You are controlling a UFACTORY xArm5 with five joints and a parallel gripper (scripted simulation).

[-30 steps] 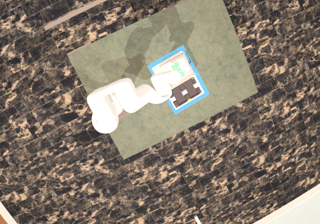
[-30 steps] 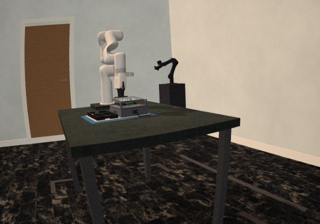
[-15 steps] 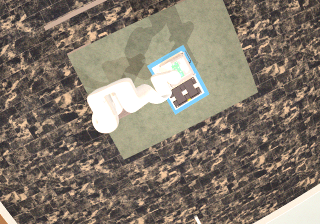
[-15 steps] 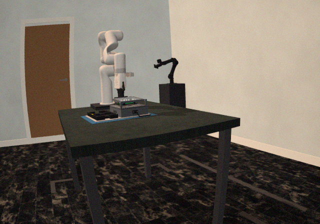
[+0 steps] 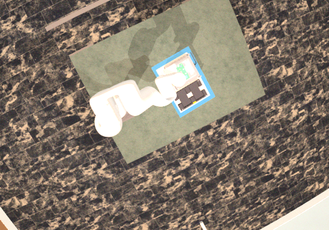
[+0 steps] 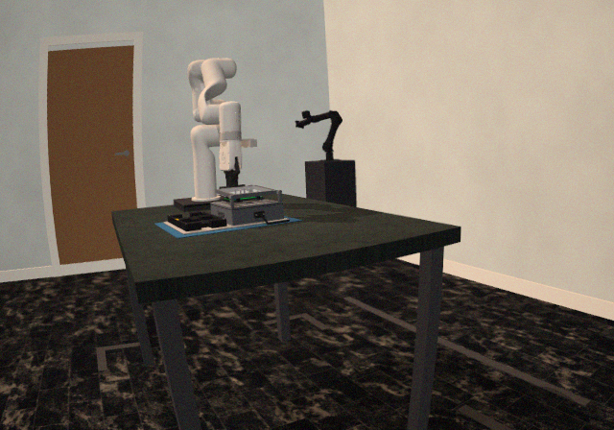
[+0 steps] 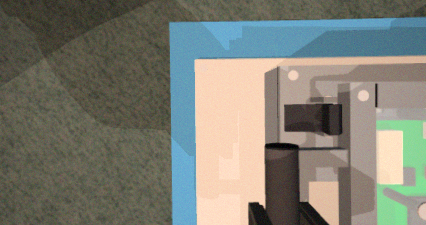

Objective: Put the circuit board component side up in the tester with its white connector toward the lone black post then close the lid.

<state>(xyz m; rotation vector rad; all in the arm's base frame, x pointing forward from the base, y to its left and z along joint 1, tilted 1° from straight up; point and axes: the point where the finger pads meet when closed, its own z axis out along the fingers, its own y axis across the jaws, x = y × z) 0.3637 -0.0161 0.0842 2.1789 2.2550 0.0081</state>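
Gripper (image 7: pixel 280 212) above tester (image 6: pixel 246 207), jaws pinching dark cylindrical handle (image 7: pixel 281 177). Green board (image 7: pixel 400 170) inside tester at 3 o'clock. Empty tray (image 5: pixel 192 94) beside it on blue mat (image 7: pixel 181 115).

A plain indoor test room set up like a small lab: bare pale walls, a brown door (image 6: pixel 90 153) at nine o'clock, dark mottled tile floor (image 6: pixel 495 366). A single dark green table (image 6: pixel 277 251) carries a white robot arm (image 6: pixel 213 132), and a small black arm (image 6: pixel 324 128) on a pedestal (image 6: pixel 330 181) stands toward the corner at one o'clock.
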